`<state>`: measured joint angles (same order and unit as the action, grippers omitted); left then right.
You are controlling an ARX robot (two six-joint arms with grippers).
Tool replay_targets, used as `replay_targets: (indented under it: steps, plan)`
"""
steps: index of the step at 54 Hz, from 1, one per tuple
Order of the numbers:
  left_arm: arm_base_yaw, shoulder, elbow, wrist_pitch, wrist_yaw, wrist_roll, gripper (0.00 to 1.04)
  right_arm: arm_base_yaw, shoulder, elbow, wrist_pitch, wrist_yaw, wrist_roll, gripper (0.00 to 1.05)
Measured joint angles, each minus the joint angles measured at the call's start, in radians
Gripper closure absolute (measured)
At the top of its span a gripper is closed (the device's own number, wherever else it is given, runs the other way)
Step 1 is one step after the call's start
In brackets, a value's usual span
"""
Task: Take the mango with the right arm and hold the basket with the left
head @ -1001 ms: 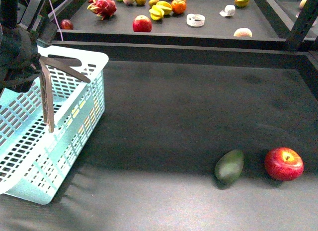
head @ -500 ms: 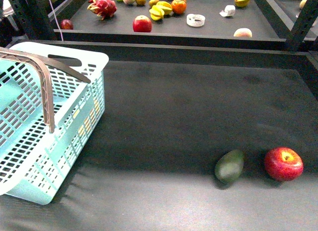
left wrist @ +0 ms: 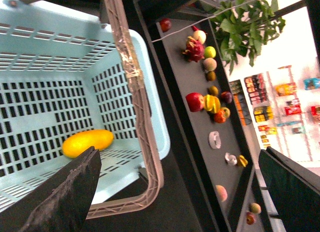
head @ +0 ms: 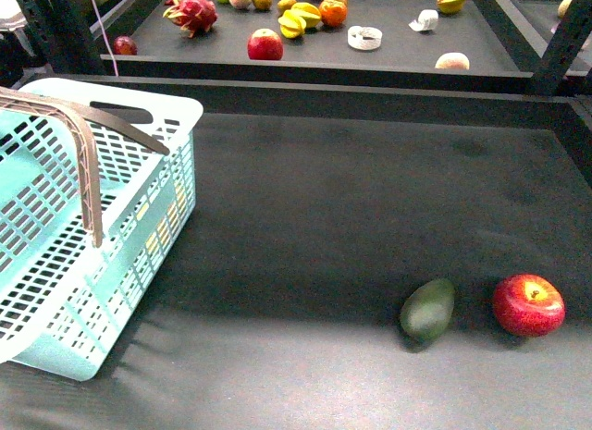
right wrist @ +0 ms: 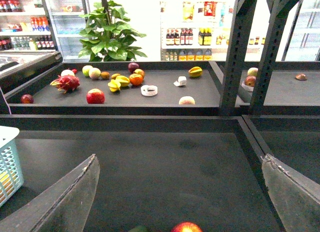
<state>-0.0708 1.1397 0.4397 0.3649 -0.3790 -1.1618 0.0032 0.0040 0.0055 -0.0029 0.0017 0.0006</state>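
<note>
The left arm has gone from above the basket (head: 102,227), now unobstructed.

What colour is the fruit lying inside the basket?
Bright yellow: the mango on the aqua basket floor, clearest in the left wrist view.

Dark table (head: 351,190), aqua basket (head: 139,227) at left, green fruit (head: 426,310) beside red apple (head: 528,304)

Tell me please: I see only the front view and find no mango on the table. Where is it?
Observer: The left wrist view shows the mango lying inside the basket.
Operator: Does the left gripper hold the basket?
Observer: No. On the left gripper the jaws stand wide apart and grip nothing.
Operator: And the right one?
Observer: The right gripper is open and empty too; the red apple shows at the edge of its view.
</note>
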Motion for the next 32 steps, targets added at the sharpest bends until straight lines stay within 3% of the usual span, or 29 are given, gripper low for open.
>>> replay_targets:
  steps: [13, 17, 19, 25, 32]
  plan:
    - [0.006, -0.014, -0.011, 0.023, 0.027, 0.019, 0.06, 0.0, 0.0, 0.0, 0.0, 0.0, 0.0, 0.08]
    - [0.058, 0.0, -0.125, 0.341, 0.296, 0.365, 0.23, 0.0, 0.0, 0.0, 0.0, 0.0, 0.0, 0.08]
    - [0.064, -0.011, -0.164, 0.426, 0.35, 0.534, 0.31, 0.0, 0.0, 0.0, 0.0, 0.001, 0.0, 0.08]
    - [0.065, -0.08, -0.223, 0.471, 0.379, 0.92, 0.5, 0.0, 0.0, 0.0, 0.0, 0.0, 0.0, 0.08]
    - [0.067, -0.153, -0.277, 0.452, 0.379, 1.078, 0.74, 0.0, 0.0, 0.0, 0.0, 0.0, 0.0, 0.08]
